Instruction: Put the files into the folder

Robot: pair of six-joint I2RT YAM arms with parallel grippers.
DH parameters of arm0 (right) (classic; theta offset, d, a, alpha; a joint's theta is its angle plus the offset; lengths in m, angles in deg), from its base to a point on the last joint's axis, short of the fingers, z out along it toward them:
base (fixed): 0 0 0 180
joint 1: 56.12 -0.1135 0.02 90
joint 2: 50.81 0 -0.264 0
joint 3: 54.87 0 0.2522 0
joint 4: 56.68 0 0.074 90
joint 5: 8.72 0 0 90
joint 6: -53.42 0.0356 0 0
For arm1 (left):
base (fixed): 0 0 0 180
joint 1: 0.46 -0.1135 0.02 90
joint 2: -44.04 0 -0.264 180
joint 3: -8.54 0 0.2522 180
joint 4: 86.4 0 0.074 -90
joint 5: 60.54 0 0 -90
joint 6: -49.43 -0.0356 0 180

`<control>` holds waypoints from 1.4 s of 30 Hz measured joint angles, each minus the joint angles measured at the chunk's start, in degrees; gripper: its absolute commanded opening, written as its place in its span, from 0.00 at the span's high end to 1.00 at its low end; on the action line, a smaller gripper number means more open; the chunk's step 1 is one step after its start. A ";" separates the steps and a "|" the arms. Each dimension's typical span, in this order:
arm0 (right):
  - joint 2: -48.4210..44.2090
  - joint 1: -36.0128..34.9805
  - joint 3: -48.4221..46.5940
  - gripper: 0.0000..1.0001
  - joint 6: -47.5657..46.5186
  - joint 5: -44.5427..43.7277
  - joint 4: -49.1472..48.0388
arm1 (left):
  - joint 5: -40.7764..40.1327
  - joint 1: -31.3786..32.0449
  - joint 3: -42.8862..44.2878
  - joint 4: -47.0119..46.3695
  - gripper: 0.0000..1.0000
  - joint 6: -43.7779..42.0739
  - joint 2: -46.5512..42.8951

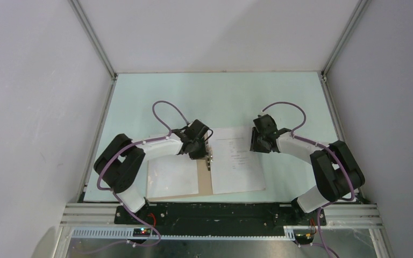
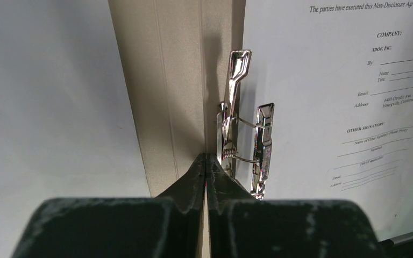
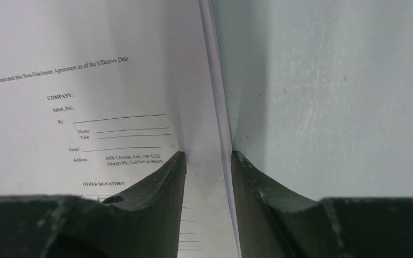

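Here the folder [image 1: 205, 181] lies open on the counter [image 1: 220, 97]. The closed left gripper [image 2: 205, 157] sits just beside its spine clip [image 2: 242, 134], and the open right gripper [image 3: 208, 156] straddles the printed sheet [image 3: 113, 80] at its edge away from the clip.

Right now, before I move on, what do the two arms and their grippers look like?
Both arms match: the left arm and right arm have white links between bulky black joint housings. A thin purple cable loops along each. The left gripper and right gripper each have two dark, tapered fingers with scuffed matte surfaces. No markings are visible.
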 measured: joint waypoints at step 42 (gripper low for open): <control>-4.33 1.73 0.04 0.28 2.21 2.54 2.36 | 0.81 0.11 0.00 -1.62 0.95 0.02 0.48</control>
